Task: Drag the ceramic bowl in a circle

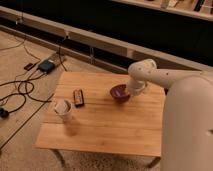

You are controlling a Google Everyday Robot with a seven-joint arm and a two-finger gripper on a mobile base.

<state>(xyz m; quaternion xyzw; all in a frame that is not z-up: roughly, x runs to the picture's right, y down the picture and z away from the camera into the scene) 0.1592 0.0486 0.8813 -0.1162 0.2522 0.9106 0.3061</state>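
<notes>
The ceramic bowl [119,92] is small, round and dark maroon-purple. It is held just above the wooden table [105,120], right of centre and towards the far edge. My gripper [128,93] comes down from the white arm and sits at the bowl's right rim, touching it. The arm's wrist hides the contact point.
A white cup [63,109] stands near the table's left front. A small black rectangular device [78,97] lies between the cup and the bowl. Cables and a black box [46,65] lie on the floor to the left. A low ledge runs behind the table.
</notes>
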